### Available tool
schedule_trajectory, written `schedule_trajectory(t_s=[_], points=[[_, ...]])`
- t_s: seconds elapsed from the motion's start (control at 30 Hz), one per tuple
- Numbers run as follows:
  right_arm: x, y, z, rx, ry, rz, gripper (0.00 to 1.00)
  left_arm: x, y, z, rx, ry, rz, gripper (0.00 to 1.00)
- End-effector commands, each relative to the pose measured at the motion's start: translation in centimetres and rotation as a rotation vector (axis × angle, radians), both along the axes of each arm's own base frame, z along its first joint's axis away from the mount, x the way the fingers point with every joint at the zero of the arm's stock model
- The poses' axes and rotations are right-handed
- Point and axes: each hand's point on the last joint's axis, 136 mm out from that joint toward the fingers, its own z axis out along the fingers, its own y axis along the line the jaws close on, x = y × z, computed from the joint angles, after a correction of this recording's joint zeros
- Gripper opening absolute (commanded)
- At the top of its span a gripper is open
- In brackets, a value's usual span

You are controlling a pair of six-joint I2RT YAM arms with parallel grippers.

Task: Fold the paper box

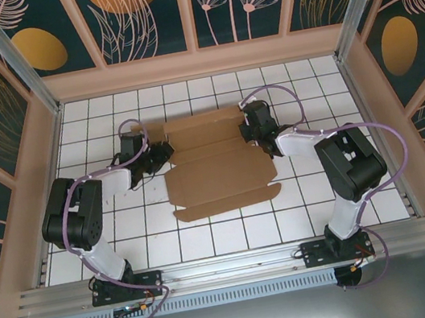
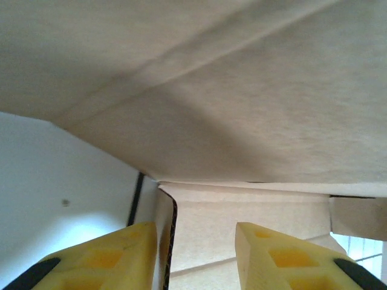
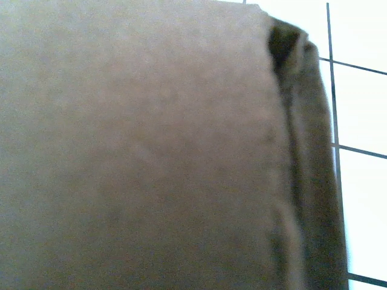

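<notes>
Spotting the paper box (image 1: 217,176) dead centre on the white-tiled table (image 1: 233,233), spread out nearly flat, long flap toward six o'clock, narrower panels stacked toward twelve. At the sheet's nine o'clock edge, meeting the left gripper (image 1: 164,152): yellow fingers (image 2: 115,254) parted partway, straddling a cardboard edge without visibly pinching it, a brown panel slanting overhead in the wrist view. Over at two o'clock, meeting the right gripper (image 1: 255,130), closed tight at the sheet's edge; no telling about any cardboard nipped between the jaws, with the wrist view pressed up close to brown board and a folded lip.

Looks light and thin, stiff across the panels, ready to hinge only along the scored creases. Likely to spring back if let go, likely to skate on the smooth tiles if pushed from one side. Best taken by the free edges of the flaps, close to a crease, bracing one side while lifting the other.

As a container, not there yet: no four walls standing, no lid closed, nothing lying on the panels.
</notes>
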Motion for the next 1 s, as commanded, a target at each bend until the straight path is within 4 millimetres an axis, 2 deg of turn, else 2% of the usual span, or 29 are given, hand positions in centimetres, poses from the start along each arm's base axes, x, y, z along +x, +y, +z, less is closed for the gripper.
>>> schedule_trajectory(t_s=[0.0, 0.1, 0.47, 0.6, 0.7, 0.77, 0.97], points=[[-0.9, -0.3, -2.7, -0.052, 0.097, 0.019, 0.00, 0.4, -2.0, 1.5, -0.057, -0.058, -0.058, 0.38], [-0.8, -0.2, -2.7, -0.049, 0.100, 0.021, 0.00, 0.3, -2.8, 1.3, -0.057, -0.050, -0.074, 0.38], [-0.8, -0.3, -2.9, -0.056, 0.105, 0.017, 0.00, 0.2, -3.8, -2.4, -0.056, 0.028, -0.060, 0.36], [-0.8, -0.6, -3.0, -0.060, 0.108, 0.008, 0.00, 0.0, -3.8, -2.7, -0.060, 0.041, -0.055, 0.36], [-0.6, -1.2, -2.7, -0.058, 0.103, -0.006, 0.00, -0.2, -3.3, -1.1, -0.009, 0.009, -0.067, 0.38], [-0.4, -1.4, -2.2, -0.044, 0.097, -0.007, 0.00, -0.5, -2.2, 0.2, 0.057, -0.014, -0.061, 0.40], [-0.1, -1.7, -0.8, -0.049, 0.059, 0.020, 0.00, -1.1, 2.2, 7.0, 0.251, -0.165, 0.001, 0.41]])
